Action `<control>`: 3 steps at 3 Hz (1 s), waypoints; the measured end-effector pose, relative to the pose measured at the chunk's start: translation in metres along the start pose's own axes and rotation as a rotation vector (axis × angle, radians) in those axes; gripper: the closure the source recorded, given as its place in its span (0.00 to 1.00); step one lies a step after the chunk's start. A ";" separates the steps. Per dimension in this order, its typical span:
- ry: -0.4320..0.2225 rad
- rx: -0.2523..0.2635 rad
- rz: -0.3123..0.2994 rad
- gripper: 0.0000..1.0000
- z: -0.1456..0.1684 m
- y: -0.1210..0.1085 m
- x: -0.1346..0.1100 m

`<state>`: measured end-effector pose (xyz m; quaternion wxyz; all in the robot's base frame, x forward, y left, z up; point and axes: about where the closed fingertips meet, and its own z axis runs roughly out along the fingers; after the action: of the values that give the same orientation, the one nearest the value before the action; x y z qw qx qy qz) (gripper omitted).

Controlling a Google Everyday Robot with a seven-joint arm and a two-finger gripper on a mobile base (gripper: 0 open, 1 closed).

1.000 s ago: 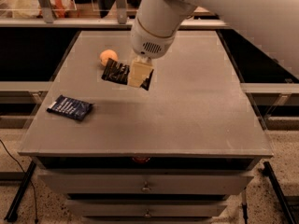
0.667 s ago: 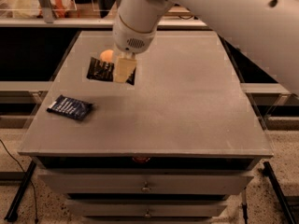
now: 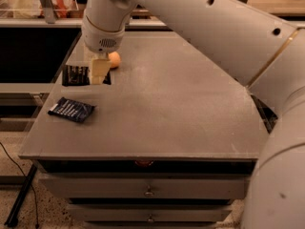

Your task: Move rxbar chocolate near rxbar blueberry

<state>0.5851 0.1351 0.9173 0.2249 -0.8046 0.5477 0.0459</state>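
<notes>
Gripper: the gripper point(image 3: 97, 79) hangs over the far-left part of the table point(image 3: 190, 113), pointing down from the wrist of the big white arm point(image 3: 205, 27).
Grip: its pale fingers point(image 3: 98, 68) are closed across the rxbar chocolate point(image 3: 75, 75), and the black wrapper sticks out on both sides of them.
Rxbar chocolate: held at the fingers, with its long side running left to right. Most of the wrapper shows to the camera's left of the fingers, and a short dark end shows to their right. It sits close to the table's left edge. It is held clear above the tabletop.
Chocolate wrapper print: pale upright lines of text run across the black face, but no word can be read.
Rxbar blueberry: the rxbar blueberry point(image 3: 71, 109) lies flat on the table toward the camera from the held bar, near the left edge and slightly askew. The two wrappers are near each other but not touching.
Blueberry wrapper print: pale text lines on dark navy, unreadable.
Orange thing: a small round orange thing point(image 3: 115, 59) rests on the table just behind and to the right of the gripper.
Table front: a small red mark point(image 3: 143, 163) sits at the middle of the front edge, with no writing to make out.
Below: grey drawers point(image 3: 200, 187), each with a small centre knob point(image 3: 149, 192).
</notes>
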 end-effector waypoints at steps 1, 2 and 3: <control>-0.003 -0.024 -0.089 1.00 0.020 -0.009 -0.022; -0.005 -0.030 -0.124 1.00 0.037 -0.020 -0.034; -0.010 -0.023 -0.128 0.82 0.048 -0.032 -0.038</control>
<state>0.6072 0.1973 0.8960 0.2208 -0.8402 0.4935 0.0419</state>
